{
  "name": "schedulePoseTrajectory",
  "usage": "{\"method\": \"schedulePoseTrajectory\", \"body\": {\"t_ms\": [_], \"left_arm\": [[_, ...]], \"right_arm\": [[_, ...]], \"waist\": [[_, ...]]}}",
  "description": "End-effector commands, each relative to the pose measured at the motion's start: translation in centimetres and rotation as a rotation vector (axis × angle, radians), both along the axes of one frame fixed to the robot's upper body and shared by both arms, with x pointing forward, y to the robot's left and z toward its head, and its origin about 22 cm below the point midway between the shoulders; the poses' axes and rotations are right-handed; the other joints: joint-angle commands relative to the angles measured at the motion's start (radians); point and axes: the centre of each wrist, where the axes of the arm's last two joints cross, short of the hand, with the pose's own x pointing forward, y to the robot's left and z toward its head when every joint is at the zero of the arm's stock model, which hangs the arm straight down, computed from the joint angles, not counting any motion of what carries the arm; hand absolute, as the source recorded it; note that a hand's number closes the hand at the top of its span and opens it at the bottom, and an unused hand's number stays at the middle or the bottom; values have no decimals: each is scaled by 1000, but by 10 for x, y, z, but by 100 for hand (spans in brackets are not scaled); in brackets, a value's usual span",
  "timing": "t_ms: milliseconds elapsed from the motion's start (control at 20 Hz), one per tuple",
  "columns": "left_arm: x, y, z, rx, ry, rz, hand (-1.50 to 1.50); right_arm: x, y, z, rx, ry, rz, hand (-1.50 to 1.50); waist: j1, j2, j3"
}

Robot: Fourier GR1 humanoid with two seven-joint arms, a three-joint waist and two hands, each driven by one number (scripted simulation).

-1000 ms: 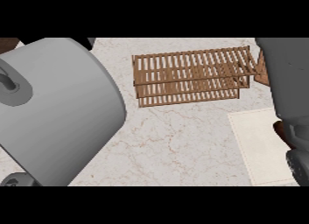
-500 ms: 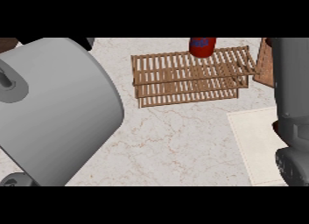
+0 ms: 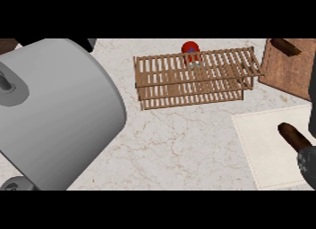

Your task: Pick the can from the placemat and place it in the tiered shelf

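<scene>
One red can is behind the wooden shelf at 12 o'clock on the desk. At 4 o'clock, the right hand overlaps the placemat; whether its fingers are open I cannot tell.

The counter is off-white marble with faint tan veining; the tiered shelf is mid-brown slatted wood; the can is red with a small pale patch low on its body; the placemat is plain cream with a thin stitched border line; the right hand is black; the left forearm is plain light grey.
</scene>
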Motion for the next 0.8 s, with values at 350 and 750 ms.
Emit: {"method": "schedulePoseTrajectory", "body": {"t_ms": [350,750], "left_arm": [[-11,8,-19,-10,85,7,0],[-15,6,-22,11,83,-6,0]], "right_arm": [[-30,-145,7,195,-44,-238,-150],[-63,-211,11,183,-20,-157,-150]], "waist": [[-14,5,-6],[-5,5,-6]]}}
